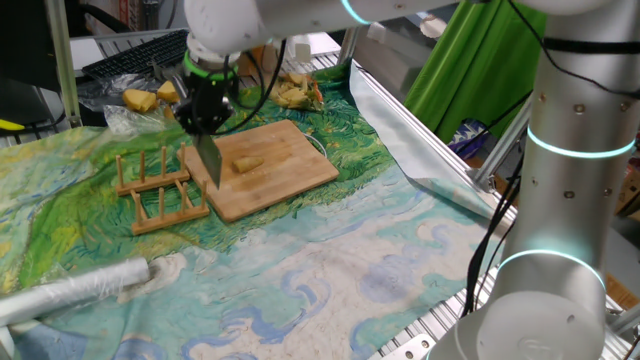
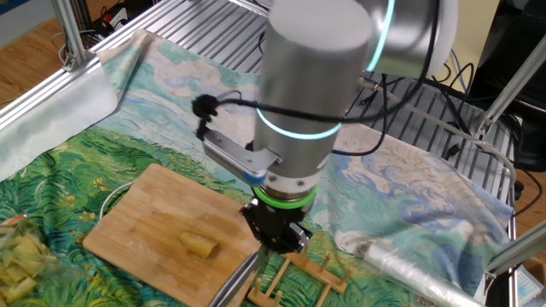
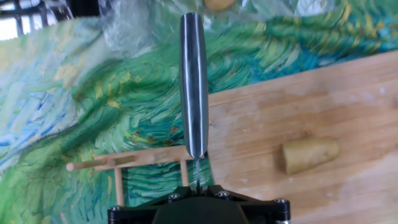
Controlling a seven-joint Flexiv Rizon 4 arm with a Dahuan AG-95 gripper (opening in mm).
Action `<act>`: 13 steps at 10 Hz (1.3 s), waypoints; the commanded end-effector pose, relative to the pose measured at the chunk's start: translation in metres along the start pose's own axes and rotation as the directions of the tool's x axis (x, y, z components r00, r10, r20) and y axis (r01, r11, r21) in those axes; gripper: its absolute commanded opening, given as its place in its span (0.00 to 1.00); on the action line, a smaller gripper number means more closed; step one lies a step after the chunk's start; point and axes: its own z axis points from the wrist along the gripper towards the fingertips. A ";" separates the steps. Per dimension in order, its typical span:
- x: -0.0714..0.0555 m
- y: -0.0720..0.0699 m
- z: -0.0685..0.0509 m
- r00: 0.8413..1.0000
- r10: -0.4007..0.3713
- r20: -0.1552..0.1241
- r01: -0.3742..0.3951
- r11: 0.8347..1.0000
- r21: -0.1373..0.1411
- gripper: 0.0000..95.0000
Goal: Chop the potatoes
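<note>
- Black fingers of the two-finger gripper (image 1: 207, 118) are clenched tight on a shiny steel knife (image 1: 208, 160), and its blade hangs straight down from them.
- Below the fingers lies a flat light-brown wooden chopping board (image 1: 285, 170), and the knife tip is over the edge of it.
- One small pale-yellow potato wedge (image 3: 310, 155) lies on the board, a little way off to one side of the knife and not touching it.
- On the other side of the fingers stands a little wooden rack with upright pegs (image 1: 160, 190), right next to the board.
- Under everything is a painted cloth with green and blue swirls (image 1: 330, 270), spread over a table of silver metal bars (image 2: 213, 26).
- Farther from the fingers, a clear plastic bag with yellow potato pieces (image 1: 140, 100) sits on the cloth.
- A roll of clear plastic film lies near the cloth's edge, well apart from the fingers.
- Behind the table hangs a bright green curtain (image 1: 470, 70), with black cables nearby.
</note>
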 end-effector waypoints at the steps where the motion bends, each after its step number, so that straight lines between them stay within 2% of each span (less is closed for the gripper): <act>1: -0.006 -0.005 -0.003 1.000 -0.026 0.000 0.026 1.000 0.017 0.00; 3: -0.017 -0.017 0.001 1.000 -0.031 0.001 0.031 0.999 0.025 0.00; 9: -0.058 -0.079 0.040 0.998 -0.067 0.001 0.067 0.997 0.023 0.00; 13: -0.067 -0.107 0.064 0.997 -0.080 0.005 0.080 0.997 0.018 0.00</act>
